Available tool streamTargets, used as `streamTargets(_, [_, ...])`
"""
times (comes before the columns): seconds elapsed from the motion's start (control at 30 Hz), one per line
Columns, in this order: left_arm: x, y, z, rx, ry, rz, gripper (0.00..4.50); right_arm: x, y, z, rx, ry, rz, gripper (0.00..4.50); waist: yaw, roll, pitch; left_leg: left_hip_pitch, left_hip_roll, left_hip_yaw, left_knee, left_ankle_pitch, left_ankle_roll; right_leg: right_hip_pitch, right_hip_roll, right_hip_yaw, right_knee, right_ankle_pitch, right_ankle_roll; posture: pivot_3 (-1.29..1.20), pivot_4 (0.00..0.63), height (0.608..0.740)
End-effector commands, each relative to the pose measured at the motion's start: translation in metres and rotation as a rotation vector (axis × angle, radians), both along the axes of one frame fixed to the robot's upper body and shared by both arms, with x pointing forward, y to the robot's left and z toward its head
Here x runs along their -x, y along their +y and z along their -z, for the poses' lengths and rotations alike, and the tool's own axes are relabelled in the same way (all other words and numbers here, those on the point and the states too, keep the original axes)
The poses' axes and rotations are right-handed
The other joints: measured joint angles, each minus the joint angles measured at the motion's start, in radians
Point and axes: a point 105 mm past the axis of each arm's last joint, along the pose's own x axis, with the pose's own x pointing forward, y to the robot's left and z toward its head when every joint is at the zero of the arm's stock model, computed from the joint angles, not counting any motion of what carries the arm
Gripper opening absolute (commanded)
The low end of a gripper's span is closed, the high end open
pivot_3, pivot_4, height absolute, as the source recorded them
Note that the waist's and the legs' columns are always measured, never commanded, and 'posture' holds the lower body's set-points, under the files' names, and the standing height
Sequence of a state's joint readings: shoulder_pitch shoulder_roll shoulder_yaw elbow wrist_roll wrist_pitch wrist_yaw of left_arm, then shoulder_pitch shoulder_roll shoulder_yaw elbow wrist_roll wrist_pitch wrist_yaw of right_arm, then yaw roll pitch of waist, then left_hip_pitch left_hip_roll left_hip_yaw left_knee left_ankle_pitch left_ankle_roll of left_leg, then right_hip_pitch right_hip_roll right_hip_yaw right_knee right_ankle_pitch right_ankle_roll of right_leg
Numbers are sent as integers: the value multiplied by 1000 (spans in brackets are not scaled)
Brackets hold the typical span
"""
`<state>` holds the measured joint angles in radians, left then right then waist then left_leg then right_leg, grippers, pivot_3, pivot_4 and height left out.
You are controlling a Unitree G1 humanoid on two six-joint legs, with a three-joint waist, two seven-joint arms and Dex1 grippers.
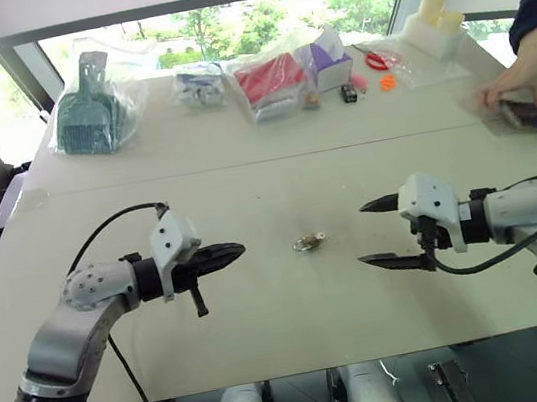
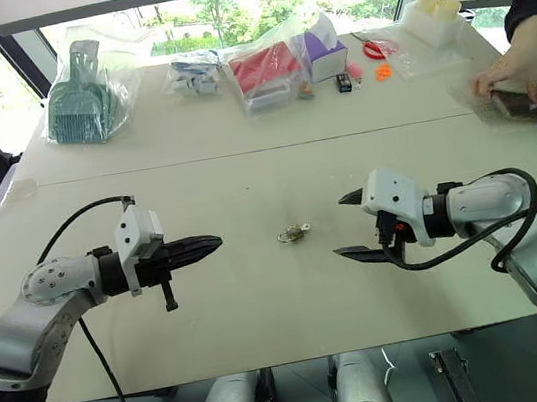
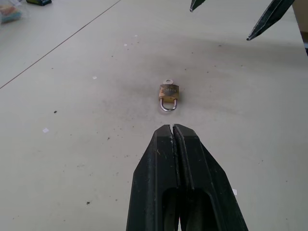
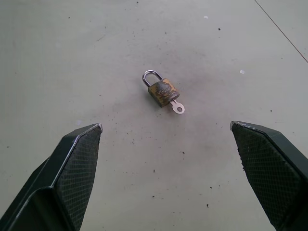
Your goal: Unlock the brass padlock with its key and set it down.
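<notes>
Left hand (image 1: 239, 252) closed, right hand (image 1: 375, 236) wide; brass padlock (image 4: 162, 90) flat (shackle toward left hand).

Brass padlock with its key in the keyhole, lying flat on the table

The brass padlock (image 4: 162, 91) has a dull, worn yellow body and a thin silvery shackle, closed. The key (image 4: 177, 106), small and pale silver with a round holed head, sticks out of the body's end opposite the shackle. Both lie on the pale table (image 1: 264, 303), near its middle.
</notes>
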<state>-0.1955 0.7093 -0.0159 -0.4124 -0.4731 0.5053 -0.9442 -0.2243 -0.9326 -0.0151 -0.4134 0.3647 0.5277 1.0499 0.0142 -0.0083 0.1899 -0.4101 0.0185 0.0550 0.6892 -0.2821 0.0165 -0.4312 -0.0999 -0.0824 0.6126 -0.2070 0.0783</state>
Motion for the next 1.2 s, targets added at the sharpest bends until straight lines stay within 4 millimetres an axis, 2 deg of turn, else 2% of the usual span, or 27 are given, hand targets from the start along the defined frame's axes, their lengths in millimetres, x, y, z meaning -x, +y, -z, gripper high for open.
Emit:
streamTargets(0.03, [5, -1, -10, 9, -37, 11, 0, -1, 2, -9, 10, -45, -21, 4434, 0, 0, 0, 0, 0, 0, 0, 0, 0, 0, 0, 0, 0, 0, 0, 0, 150, 740])
streamTargets(1.0, [5, -5, -8, 22, -25, 7, 0, 2, 3, -8, -6, -43, 8, 4434, 0, 0, 0, 0, 0, 0, 0, 0, 0, 0, 0, 0, 0, 0, 0, 0, 150, 740])
streamTargets(1.1, [1, -21, 7, 46, -7, 12, 0, 3, 3, -7, -7, -46, 13, 4434, 0, 0, 0, 0, 0, 0, 0, 0, 0, 0, 0, 0, 0, 0, 0, 0, 150, 740])
streamTargets(1.2, [-2, -42, 27, 26, -6, 44, 705, 3, 4, -8, -13, -50, 19, 4500, 4, 0, 0, 0, -2, 0, 0, 0, 0, 1, -1, 0, 0, 0, 0, 0, 150, 740])
